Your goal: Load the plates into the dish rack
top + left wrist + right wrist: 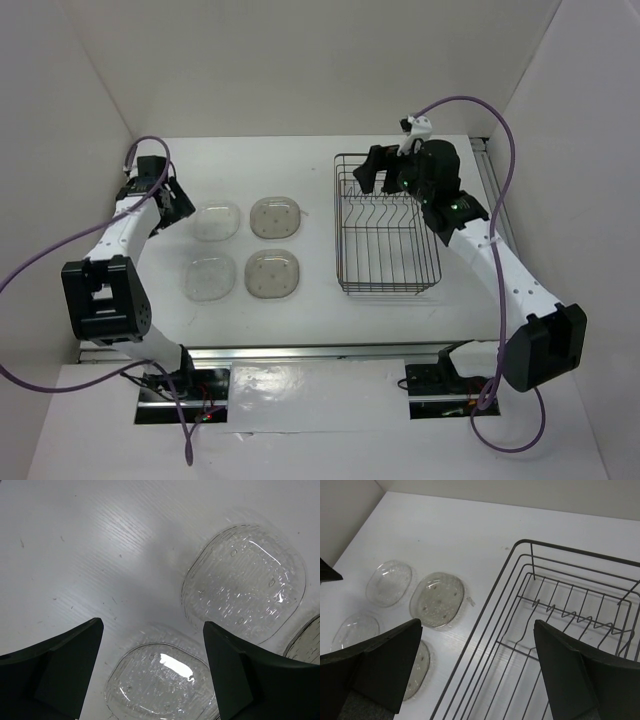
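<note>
Four plates lie flat on the white table in a two-by-two block: clear ones at far left [216,221] and near left [211,277], smoky ones at far right [276,216] and near right [272,273]. The dark wire dish rack [338,225] stands to their right and holds no plates. My left gripper [182,208] is open, just left of the far clear plate. In the left wrist view that gripper [152,672] hangs above one clear plate [160,685], with another [245,582] beyond. My right gripper [373,178] is open and empty over the rack's far left corner [570,547].
White walls close in the table at the back and on both sides. Purple cables loop from both arms. The right wrist view shows the plates [437,599] left of the rack's upright prongs [570,615].
</note>
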Robot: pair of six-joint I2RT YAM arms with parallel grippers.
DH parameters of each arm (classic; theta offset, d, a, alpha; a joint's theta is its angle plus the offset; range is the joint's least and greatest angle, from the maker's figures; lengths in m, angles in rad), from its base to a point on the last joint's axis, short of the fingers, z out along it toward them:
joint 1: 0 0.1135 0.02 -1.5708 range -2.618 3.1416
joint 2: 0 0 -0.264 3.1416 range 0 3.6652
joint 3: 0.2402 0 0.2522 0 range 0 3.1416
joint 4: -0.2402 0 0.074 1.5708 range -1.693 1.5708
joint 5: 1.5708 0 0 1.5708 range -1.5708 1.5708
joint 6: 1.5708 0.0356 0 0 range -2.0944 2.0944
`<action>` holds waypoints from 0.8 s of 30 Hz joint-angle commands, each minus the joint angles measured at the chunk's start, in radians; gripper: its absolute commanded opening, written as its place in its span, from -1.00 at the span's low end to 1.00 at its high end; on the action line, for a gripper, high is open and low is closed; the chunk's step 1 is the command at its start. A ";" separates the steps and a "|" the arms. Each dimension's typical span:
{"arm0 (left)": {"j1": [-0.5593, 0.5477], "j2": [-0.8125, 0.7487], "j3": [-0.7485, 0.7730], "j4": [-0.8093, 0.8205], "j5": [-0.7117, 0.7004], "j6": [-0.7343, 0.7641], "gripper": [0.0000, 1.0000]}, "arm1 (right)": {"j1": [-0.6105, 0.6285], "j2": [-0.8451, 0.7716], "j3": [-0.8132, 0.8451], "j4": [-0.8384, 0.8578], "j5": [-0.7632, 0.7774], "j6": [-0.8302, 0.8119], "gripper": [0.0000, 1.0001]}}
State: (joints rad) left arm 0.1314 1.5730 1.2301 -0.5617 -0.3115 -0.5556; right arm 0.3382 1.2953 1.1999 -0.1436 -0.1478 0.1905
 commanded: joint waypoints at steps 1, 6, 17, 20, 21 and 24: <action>0.017 0.021 0.011 0.062 0.043 -0.013 0.88 | 0.019 -0.024 -0.010 0.087 -0.047 0.012 1.00; 0.045 0.117 0.002 0.115 0.162 0.011 0.82 | 0.038 -0.024 -0.010 0.087 -0.047 0.012 1.00; 0.077 0.260 0.034 0.125 0.230 0.022 0.77 | 0.047 -0.044 -0.010 0.078 -0.047 0.012 1.00; 0.077 0.283 0.043 0.125 0.230 0.022 0.74 | 0.056 -0.053 -0.019 0.078 -0.047 0.003 1.00; 0.077 0.295 0.043 0.125 0.230 0.022 0.67 | 0.056 -0.053 -0.019 0.078 -0.047 0.003 1.00; 0.077 0.308 0.052 0.125 0.230 0.013 0.54 | 0.056 -0.062 -0.028 0.087 -0.047 0.003 1.00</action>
State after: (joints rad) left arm 0.2062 1.8660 1.2381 -0.4549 -0.0956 -0.5503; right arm 0.3840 1.2743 1.1835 -0.1223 -0.1902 0.1936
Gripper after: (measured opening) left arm 0.823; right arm 0.999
